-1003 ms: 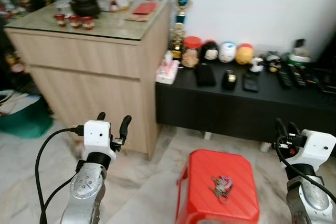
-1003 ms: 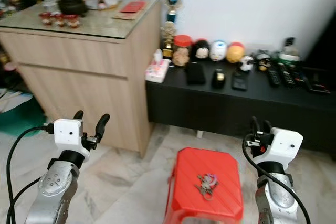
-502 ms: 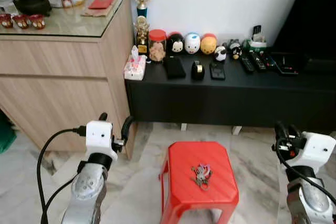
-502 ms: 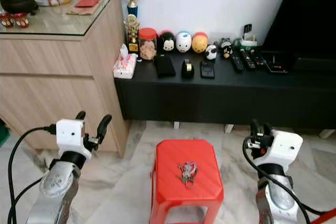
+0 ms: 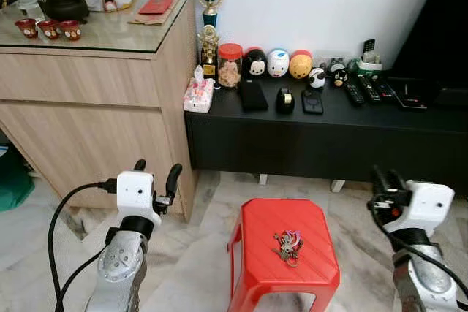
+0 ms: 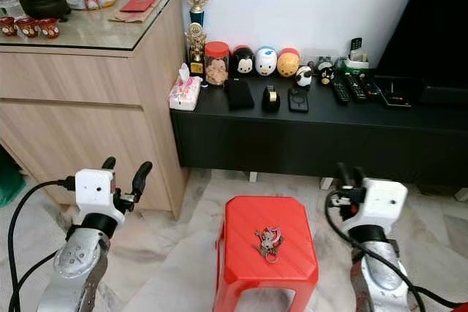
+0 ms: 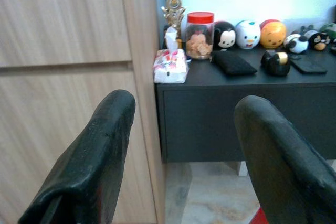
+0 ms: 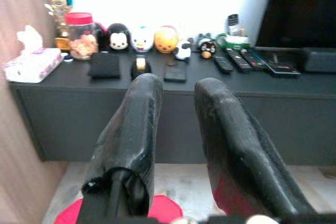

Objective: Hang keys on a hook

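A bunch of keys (image 5: 288, 242) with a pink tag lies on top of a red plastic stool (image 5: 257, 218) on the marble floor in front of me. My left gripper (image 5: 156, 172) is held up to the left of the stool, open and wide apart, with nothing in it; its fingers (image 7: 100, 150) frame the cabinet side. To the right of the stool, my right gripper (image 5: 387, 179) is also raised. Its fingers (image 8: 137, 119) stand a narrow gap apart and hold nothing. Both grippers are well clear of the keys.
A light wooden cabinet (image 5: 102, 93) with a glass top stands at the left. A low black bench (image 5: 329, 133) along the white wall carries a trophy, a jar, round figurines, a tissue pack and remotes. A dark screen (image 5: 439, 27) is at the right.
The camera has swung, so the whole scene has shifted and sharpened. The keys still lie on the stool, and both arms keep the same raised pose.
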Tool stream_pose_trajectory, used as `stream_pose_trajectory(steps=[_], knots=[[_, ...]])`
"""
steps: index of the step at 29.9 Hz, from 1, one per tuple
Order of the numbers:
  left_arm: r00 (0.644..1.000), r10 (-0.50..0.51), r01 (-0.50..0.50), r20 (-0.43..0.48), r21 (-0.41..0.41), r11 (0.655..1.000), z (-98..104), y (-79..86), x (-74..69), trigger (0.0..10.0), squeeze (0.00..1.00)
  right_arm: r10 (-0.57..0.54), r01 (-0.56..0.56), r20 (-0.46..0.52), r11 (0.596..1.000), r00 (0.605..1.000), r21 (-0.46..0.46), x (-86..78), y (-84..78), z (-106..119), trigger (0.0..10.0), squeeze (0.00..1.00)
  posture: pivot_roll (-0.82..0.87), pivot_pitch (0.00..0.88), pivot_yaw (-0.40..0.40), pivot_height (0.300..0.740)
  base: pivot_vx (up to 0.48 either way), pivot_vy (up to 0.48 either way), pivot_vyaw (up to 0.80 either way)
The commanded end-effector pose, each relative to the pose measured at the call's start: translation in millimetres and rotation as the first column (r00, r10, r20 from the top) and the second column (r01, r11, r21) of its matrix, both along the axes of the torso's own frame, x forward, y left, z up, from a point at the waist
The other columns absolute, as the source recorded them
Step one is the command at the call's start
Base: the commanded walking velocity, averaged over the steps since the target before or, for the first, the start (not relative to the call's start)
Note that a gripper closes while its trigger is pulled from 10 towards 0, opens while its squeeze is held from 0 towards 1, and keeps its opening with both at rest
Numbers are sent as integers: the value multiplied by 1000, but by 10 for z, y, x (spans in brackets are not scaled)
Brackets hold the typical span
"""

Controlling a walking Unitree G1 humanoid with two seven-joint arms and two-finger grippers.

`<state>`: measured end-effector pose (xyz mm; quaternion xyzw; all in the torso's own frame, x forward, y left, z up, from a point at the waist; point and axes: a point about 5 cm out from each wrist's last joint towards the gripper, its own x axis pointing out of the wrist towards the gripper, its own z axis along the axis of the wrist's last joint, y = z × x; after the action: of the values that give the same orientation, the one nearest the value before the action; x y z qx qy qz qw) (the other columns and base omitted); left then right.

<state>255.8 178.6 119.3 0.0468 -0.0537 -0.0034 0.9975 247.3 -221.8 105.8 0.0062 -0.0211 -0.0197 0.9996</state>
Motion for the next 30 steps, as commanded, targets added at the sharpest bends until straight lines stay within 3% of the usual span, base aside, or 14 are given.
stream_pose_trajectory(steps=[1, 10, 30], knots=[[999, 28, -28, 27, -3, 1000, 61, 35, -17, 10000, 0, 22, -21, 26, 1000, 999, -16, 17, 14, 61, 10000, 0, -41, 0, -56, 695, 0, 0, 0], [994, 104, -103, 29, -48, 994, 53, 133, -77, 10000, 0, 110, -109, 33, 994, 993, -12, 103, 144, 92, 10000, 0, -20, 0, -82, 695, 0, 0, 0], [994, 101, -100, 46, -33, 994, 108, 170, -47, 10000, 0, 133, -134, 54, 991, 990, 7, 189, 242, 112, 10000, 0, -10, 0, -78, 695, 0, 0, 0]])
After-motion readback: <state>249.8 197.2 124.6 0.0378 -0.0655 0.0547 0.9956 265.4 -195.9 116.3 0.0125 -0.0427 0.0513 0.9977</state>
